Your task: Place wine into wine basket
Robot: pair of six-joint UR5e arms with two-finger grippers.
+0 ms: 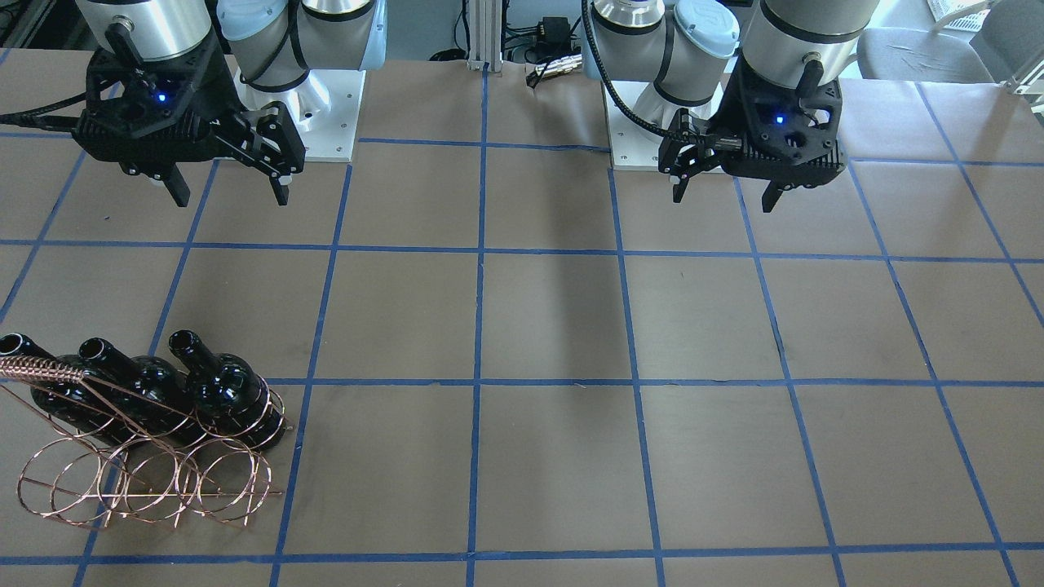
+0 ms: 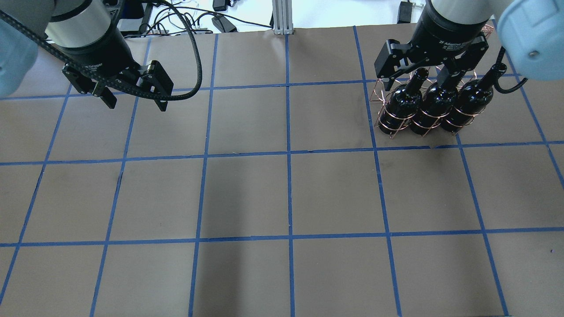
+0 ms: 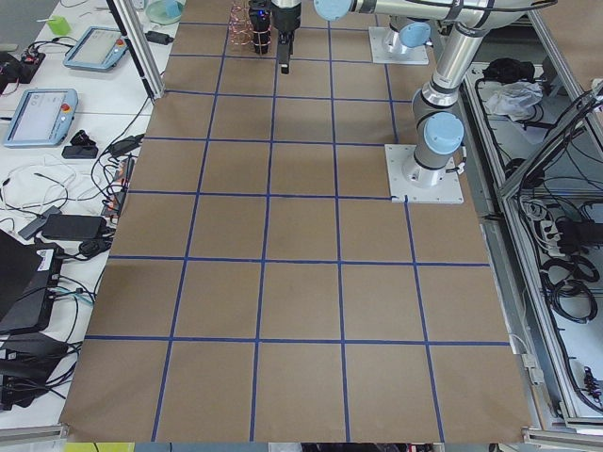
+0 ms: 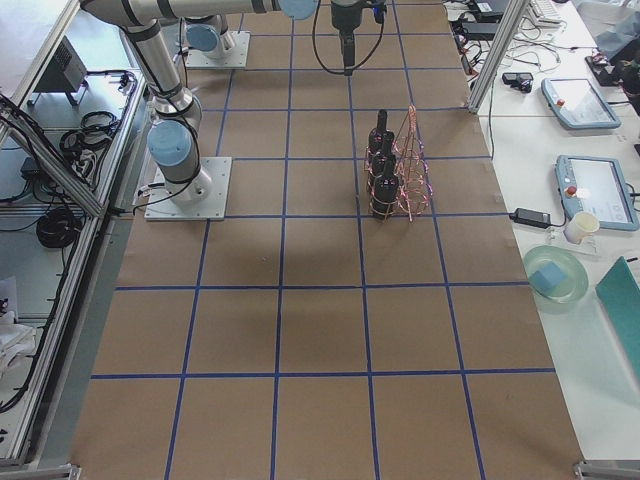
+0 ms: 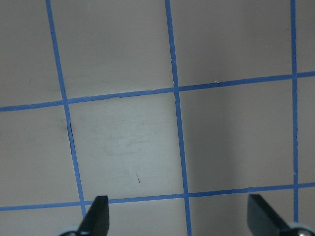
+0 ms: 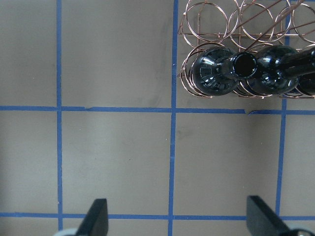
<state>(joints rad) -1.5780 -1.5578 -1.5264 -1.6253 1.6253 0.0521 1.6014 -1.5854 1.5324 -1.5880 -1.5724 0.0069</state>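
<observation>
subject: my two grippers and the wine load, on the brown papered table (image 2: 246, 193) marked with a blue tape grid (image 2: 288, 193).

right gripper (image 1: 232, 198): fingers spread wide and nothing between them. it hangs above the table, clear of it, on my base's side of the wine basket (image 1: 147, 481). in my right wrist view both fingertips (image 6: 98, 216) frame bare table, with the basket and bottle mouths at the upper right of that view.

left gripper (image 2: 135, 102): fingers spread wide, empty. it hangs over bare table on my left half, well apart from the basket. its wrist view shows only paper, tape lines and the two fingertips (image 5: 98, 216).

wine basket: copper wire loops in rows, standing on my right half of the table, across from my right arm's base and near the far edge. its twisted wire handle (image 1: 37, 368) rises above the loops.

wine bottles: three dark glossy bottles (image 2: 401, 103) (image 2: 434, 108) (image 2: 469, 103) stand neck up, side by side, each inside a loop of the basket's row nearest my base. the loops on the far side of that row (image 6: 211, 19) hold nothing. neither gripper touches a bottle or the basket.
</observation>
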